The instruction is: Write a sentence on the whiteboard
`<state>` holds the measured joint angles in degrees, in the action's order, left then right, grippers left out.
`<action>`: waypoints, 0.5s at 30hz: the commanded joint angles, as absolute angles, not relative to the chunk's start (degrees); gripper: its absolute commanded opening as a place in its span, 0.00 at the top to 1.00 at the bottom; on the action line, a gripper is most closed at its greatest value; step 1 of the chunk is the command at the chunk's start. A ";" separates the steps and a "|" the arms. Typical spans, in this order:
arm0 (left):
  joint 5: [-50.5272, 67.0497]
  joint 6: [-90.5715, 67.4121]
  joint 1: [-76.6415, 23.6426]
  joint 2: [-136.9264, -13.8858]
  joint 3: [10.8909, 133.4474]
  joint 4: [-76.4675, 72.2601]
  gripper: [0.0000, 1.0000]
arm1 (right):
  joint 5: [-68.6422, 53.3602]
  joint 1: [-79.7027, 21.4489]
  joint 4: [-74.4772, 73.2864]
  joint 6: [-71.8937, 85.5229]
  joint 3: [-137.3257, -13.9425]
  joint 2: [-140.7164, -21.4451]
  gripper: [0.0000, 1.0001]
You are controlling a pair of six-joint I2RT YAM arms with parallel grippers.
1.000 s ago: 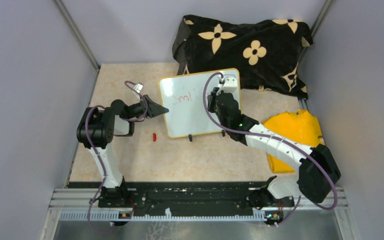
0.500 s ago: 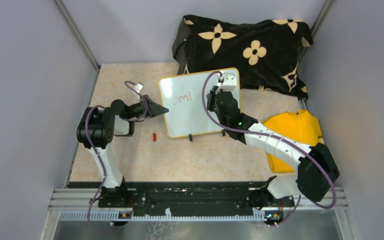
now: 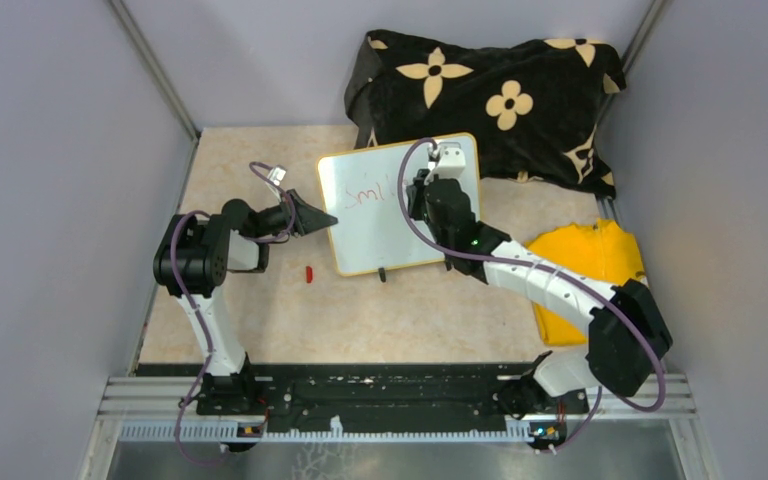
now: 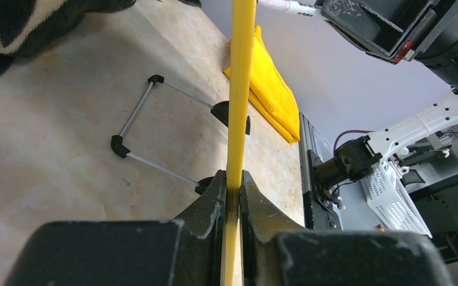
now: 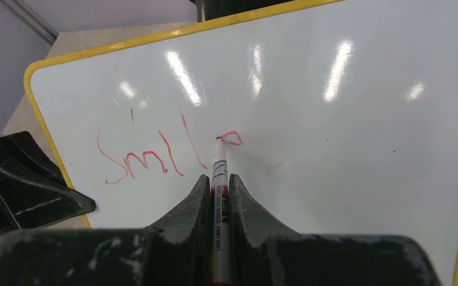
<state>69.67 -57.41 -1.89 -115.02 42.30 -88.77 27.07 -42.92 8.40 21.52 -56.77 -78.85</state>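
The whiteboard stands tilted near the table's middle, its yellow frame edge-on in the left wrist view. My left gripper is shut on the frame's left edge. My right gripper is shut on a white marker, its tip touching the board. The sentence is red lettering reading "Smil", with a small loop at the marker's tip. The same lettering shows faintly from above, partly hidden by the right arm.
A black flower-patterned cloth lies heaped behind the board. A yellow cloth lies at the right under the right arm. A small red cap lies on the table left of the board's feet. Grey walls close both sides.
My right gripper has shifted slightly left and away over the board with the marker. The left gripper and the board have not moved.
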 commanded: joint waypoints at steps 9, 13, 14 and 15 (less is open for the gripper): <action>70.84 -58.10 -2.11 -116.37 42.60 -102.70 1.00 | 24.61 -42.17 7.36 22.42 -56.76 -78.25 1.00; 70.85 -58.13 -2.17 -116.41 42.54 -102.62 1.00 | 24.90 -42.12 7.00 22.33 -54.99 -77.08 1.00; 70.85 -58.18 -2.14 -116.41 42.54 -102.57 1.00 | 25.01 -42.20 6.81 22.32 -54.61 -76.83 1.00; 70.87 -58.18 -2.12 -116.42 42.58 -102.60 1.00 | 25.08 -42.19 6.66 22.40 -54.30 -76.52 1.00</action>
